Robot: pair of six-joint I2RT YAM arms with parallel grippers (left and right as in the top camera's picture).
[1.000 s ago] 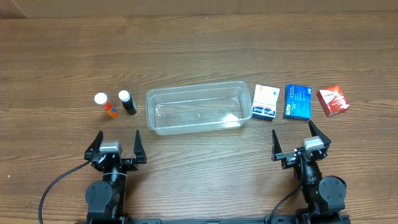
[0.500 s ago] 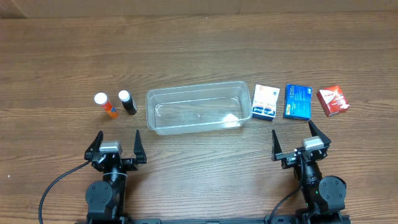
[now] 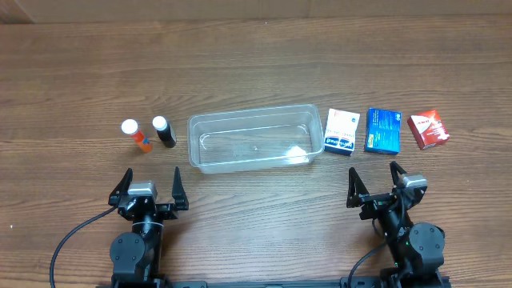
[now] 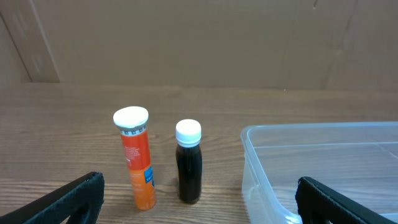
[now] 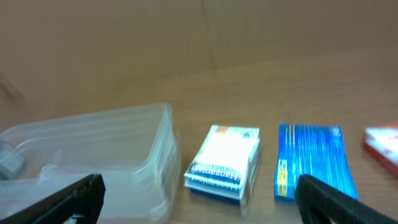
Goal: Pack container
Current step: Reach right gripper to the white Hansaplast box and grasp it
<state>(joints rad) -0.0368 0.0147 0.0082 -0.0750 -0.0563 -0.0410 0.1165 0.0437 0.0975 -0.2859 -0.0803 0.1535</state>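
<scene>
The clear plastic container (image 3: 254,138) lies empty at the table's middle; it also shows in the left wrist view (image 4: 323,165) and the right wrist view (image 5: 93,158). Left of it stand an orange tube with a white cap (image 3: 136,135) (image 4: 137,158) and a black bottle with a white cap (image 3: 164,131) (image 4: 188,162). Right of it lie a white-and-blue box (image 3: 342,130) (image 5: 224,160), a blue box (image 3: 383,130) (image 5: 311,160) and a red box (image 3: 429,129) (image 5: 384,144). My left gripper (image 3: 149,188) (image 4: 199,208) is open and empty. My right gripper (image 3: 373,184) (image 5: 199,202) is open and empty, turned towards the white-and-blue box.
The wooden table (image 3: 256,56) stretches far beyond the objects. Both arm bases stand at the front edge.
My right gripper has turned slightly to the left. The left arm and all objects have not moved.
</scene>
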